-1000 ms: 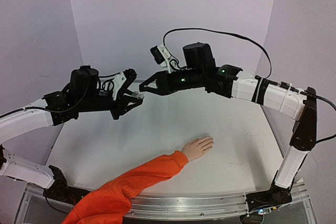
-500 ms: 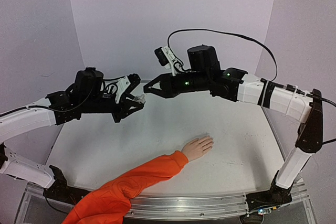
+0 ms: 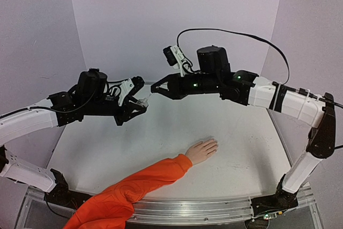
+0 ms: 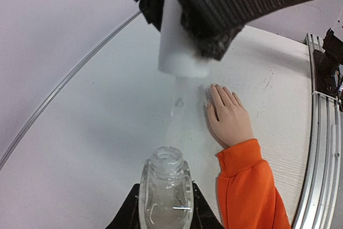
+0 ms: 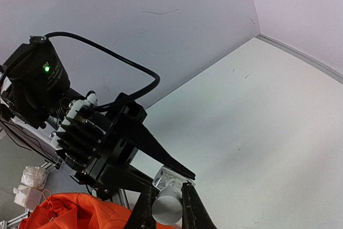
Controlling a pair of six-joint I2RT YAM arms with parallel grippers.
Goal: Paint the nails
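Item: left gripper (image 3: pixel 141 104), raised over the far-left part of the table (image 3: pixel 241 132), is clamping its jaws narrowly on a small clear glass bottle (image 4: pixel 165 189); in the left wrist view the bottle is standing upright between the two black fingers, its neck uncapped and open. Item: right gripper (image 3: pixel 156 87), reaching in from the right and pointing at the left one, is pinching a white cap (image 4: pixel 178 36) between nearly closed jaws; in the right wrist view the cap is showing as a pale cylinder end between the fingers. Item: brush (image 4: pixel 177 104), a thin translucent stem, is hanging down from the cap above the bottle's open neck; whether its tip is touching the rim cannot be told. The two grippers are hovering near each other, tips just apart in the top view. Item: mannequin hand (image 3: pixel 202 151), small and pale peach, is lying palm down on the table nearer the front edge, right of centre, well apart from both grippers, fingers pointing towards the far right. Item: nails (image 4: pixel 214 87), skin-coloured and barely distinguishable, are sitting at the fingertips, resting on the table surface, with nothing touching them. Item: orange sleeve (image 3: pixel 134 189) is running from the wrist down to the front-left corner, draping over the metal rail (image 3: pixel 214 207).
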